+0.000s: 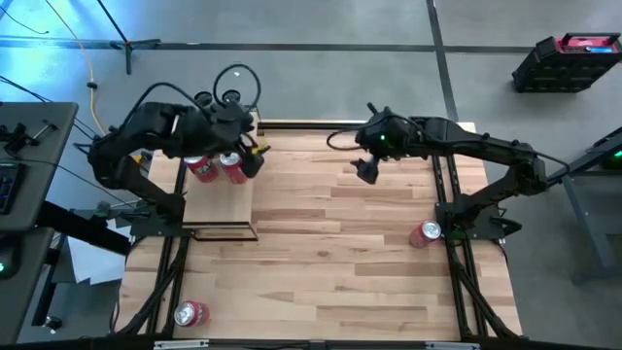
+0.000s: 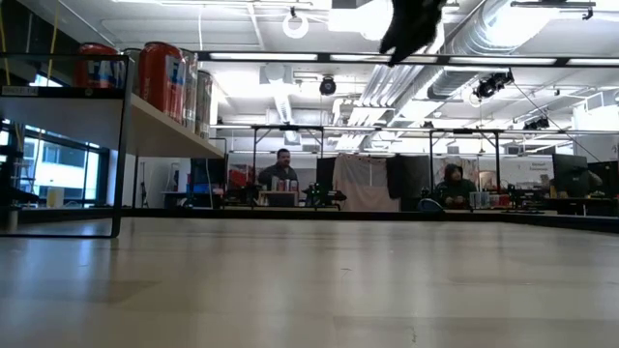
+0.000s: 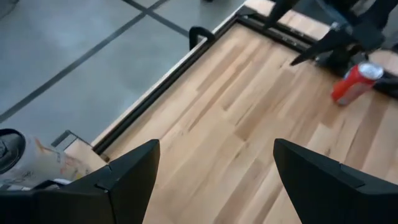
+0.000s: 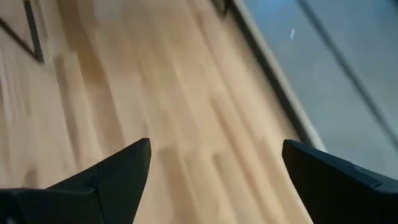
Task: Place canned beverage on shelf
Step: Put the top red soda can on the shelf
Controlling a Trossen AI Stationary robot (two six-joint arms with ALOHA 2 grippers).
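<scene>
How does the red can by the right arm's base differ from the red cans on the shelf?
The red can by the right arm's base stands upright on the wooden tabletop; the red cans on the shelf stand upright on the pale-wood shelf, raised above it. One sits alone, the others grouped. All are red drink cans.

My left pincer [image 1: 255, 156] hangs wide apart and empty at the worktop's far left. My right pincer [image 1: 366, 171], fingers spread too, holds nothing, arm stretched inward.

Two dark jointed arms [image 1: 146, 136] (matte black), thin cables looped, a green light glowing.
</scene>
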